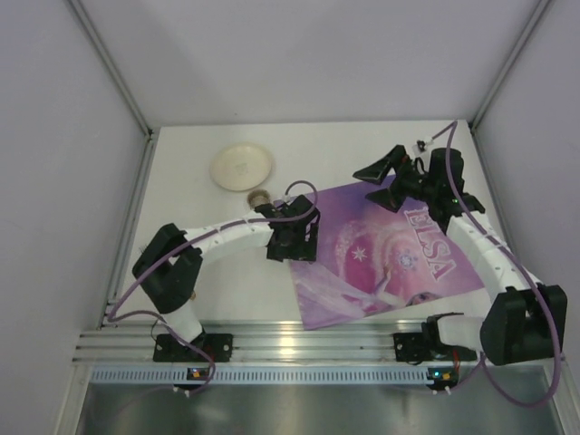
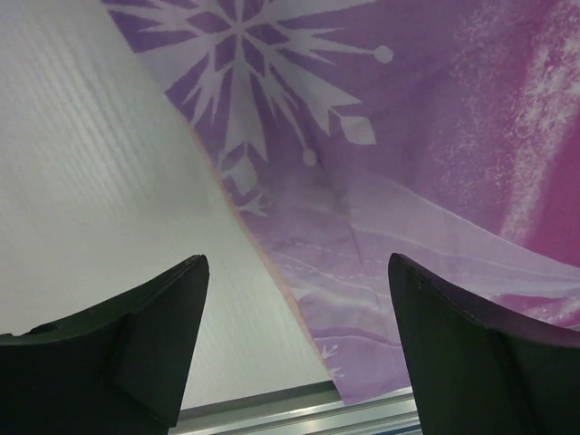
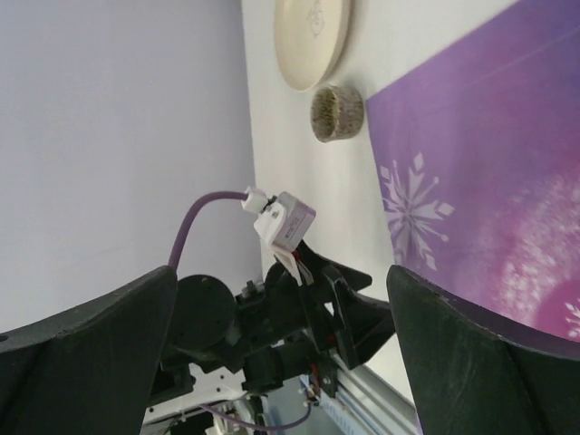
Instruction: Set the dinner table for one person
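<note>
The white surface [image 1: 317,149] lies beneath both arms, with a ribbed rail [image 1: 299,344] along its near edge. A purple placemat [image 1: 390,254] lies askew on its right half. A cream plate [image 1: 242,167] and a small brown cup [image 1: 258,197] sit far left, just beside each other. The left end effector [image 2: 297,272] hangs over the placemat's left edge, fingers apart and empty. The right end effector [image 3: 281,281] is above the mat's far corner, fingers apart and empty.

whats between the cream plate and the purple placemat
A small brown cup sits on the white dinner table between the plate and the placemat; the right wrist view shows it best.
</note>
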### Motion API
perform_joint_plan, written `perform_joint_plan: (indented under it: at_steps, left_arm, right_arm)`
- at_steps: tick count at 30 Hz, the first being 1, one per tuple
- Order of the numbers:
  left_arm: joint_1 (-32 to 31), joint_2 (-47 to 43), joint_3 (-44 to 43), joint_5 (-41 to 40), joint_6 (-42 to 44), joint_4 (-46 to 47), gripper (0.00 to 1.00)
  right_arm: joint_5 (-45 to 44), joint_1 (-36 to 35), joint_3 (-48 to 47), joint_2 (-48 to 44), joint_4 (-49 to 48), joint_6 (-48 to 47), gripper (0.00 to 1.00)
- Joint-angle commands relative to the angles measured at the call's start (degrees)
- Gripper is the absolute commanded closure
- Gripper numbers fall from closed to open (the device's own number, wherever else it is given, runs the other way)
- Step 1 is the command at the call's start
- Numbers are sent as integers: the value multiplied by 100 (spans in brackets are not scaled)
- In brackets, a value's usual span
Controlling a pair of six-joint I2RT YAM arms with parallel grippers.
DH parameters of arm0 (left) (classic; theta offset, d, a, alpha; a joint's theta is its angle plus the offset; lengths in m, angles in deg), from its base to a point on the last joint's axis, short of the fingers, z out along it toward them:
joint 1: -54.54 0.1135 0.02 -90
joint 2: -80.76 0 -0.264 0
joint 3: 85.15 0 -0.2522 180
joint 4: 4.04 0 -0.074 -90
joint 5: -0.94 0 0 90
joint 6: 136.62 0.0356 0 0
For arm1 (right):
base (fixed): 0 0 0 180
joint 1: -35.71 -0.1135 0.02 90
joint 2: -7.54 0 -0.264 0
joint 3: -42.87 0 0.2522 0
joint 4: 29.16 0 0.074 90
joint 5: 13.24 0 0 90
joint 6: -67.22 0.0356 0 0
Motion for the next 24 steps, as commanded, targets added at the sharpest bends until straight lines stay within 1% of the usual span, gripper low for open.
perform_joint_plan:
  at_steps: [1, 2, 3, 5, 7, 10, 11, 12, 14, 17, 18, 20, 22, 24]
  left_arm:
    - [-83, 394, -475, -158, -194, 207, 16]
    - [-92, 499, -537, -149, -203, 224, 17]
    - [-101, 701, -642, -140, -212, 224, 23]
    - [-110, 869, -739, -105, -230, 242, 29]
    - [-119, 1097, -845, -123, -256, 190, 37]
    - [-119, 1326, -933, -175, -300, 40, 46]
    - [-119, 1379, -933, -184, -317, -21, 54]
    - [-119, 1431, -915, -202, -335, -48, 57]
    - [-127, 1450, -880, -228, -353, -92, 65]
    - [-110, 1441, -731, -412, -344, -241, 72]
    - [-110, 1415, -678, -465, -344, -285, 77]
    - [-92, 1336, -555, -667, -361, -434, 83]
    - [-57, 1125, -231, -816, -440, -479, 93]
    - [57, 863, 200, -826, -510, -426, 100]
  right_arm:
    - [43, 133, 167, -329, 738, -541, 0]
    - [25, 141, 194, -382, 791, -567, 0]
    - [25, 142, 281, -478, 844, -559, 0]
    - [43, 133, 361, -576, 853, -541, 0]
    - [78, 142, 387, -646, 941, -541, 0]
    - [78, 133, 396, -690, 1020, -612, 0]
    - [78, 141, 387, -682, 1038, -629, 0]
    - [78, 124, 387, -673, 1038, -655, 0]
    - [78, 124, 370, -646, 1038, -656, 0]
    - [69, 98, 335, -567, 1038, -691, 0]
    - [69, 89, 317, -524, 1029, -699, 0]
    - [52, 89, 299, -488, 1038, -700, 0]
    - [43, 89, 282, -453, 1038, -735, 0]
    - [17, 89, 273, -418, 1038, -770, 0]
